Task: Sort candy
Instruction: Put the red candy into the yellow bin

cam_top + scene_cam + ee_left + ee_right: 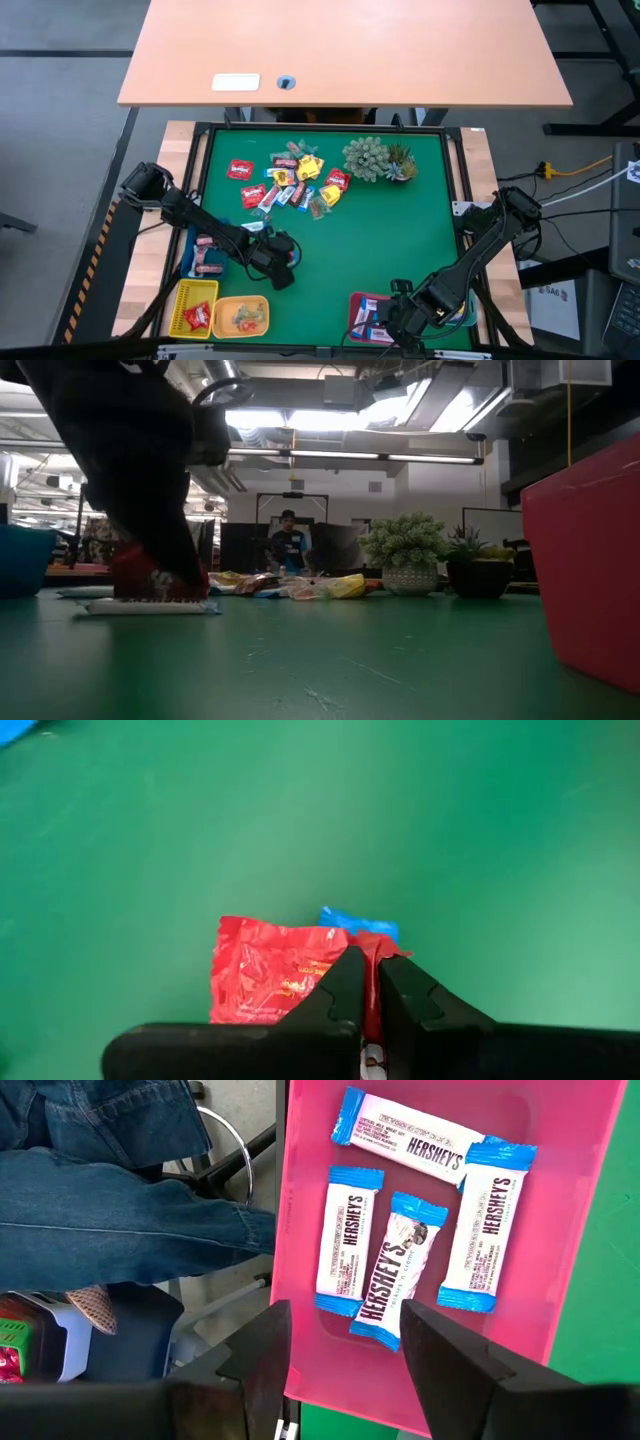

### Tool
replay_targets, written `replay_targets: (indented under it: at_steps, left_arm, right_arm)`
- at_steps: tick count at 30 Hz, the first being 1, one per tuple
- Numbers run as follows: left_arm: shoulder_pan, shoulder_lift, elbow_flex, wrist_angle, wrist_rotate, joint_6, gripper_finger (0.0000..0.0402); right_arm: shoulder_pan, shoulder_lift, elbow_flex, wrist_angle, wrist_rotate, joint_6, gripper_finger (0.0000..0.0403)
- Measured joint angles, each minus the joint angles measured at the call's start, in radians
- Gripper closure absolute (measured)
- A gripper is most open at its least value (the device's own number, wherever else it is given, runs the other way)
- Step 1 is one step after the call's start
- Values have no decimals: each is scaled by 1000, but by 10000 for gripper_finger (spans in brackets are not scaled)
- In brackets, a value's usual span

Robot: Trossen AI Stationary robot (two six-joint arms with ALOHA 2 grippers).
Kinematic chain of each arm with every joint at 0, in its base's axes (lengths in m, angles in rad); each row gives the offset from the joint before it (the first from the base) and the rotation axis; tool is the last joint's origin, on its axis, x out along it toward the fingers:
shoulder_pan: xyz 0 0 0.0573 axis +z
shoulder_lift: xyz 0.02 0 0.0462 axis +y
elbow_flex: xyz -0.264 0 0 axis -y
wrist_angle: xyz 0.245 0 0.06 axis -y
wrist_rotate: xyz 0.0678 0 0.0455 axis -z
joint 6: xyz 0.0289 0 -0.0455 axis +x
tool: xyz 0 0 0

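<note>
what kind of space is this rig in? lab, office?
Likely an open lab or workshop: exposed ceiling ducts and strip lights, a seated person at dark monitors behind the green-matted table, and a bare wooden desk alongside.

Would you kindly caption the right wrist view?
Open right tool hovers above four Hershey's bars in the pink tray.

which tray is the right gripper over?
The pink tray, holding four blue-and-white Hershey's bars; the right gripper hangs open above it, unlike the yellow, orange, blue trays.

Long ceiling lights shine bright and white in the low view. The dark arm close to that camera looks blurry. The green table is evenly lit with soft shadows.
</note>
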Motion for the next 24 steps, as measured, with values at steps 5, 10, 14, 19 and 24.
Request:
replay_targets:
  at_steps: [5, 10, 14, 19, 24]
  left_arm:
    - [0, 0, 0, 69, 5, 12, 401]
    - [0, 0, 19, 94, 58, 48, 401]
    - [-7, 0, 61, 89, 122, 78, 401]
    - [-28, 0, 158, 40, 208, 144, 401]
    - [-65, 0, 287, -131, 332, 145, 401]
  right_arm:
    - [0, 0, 0, 0, 10, 0, 214]
    - [0, 0, 0, 0, 84, -1, 214]
    - [0, 0, 0, 0, 107, 0, 214]
    - [0, 0, 0, 0, 138, -1, 214]
    - [0, 0, 0, 1, 140, -2, 214]
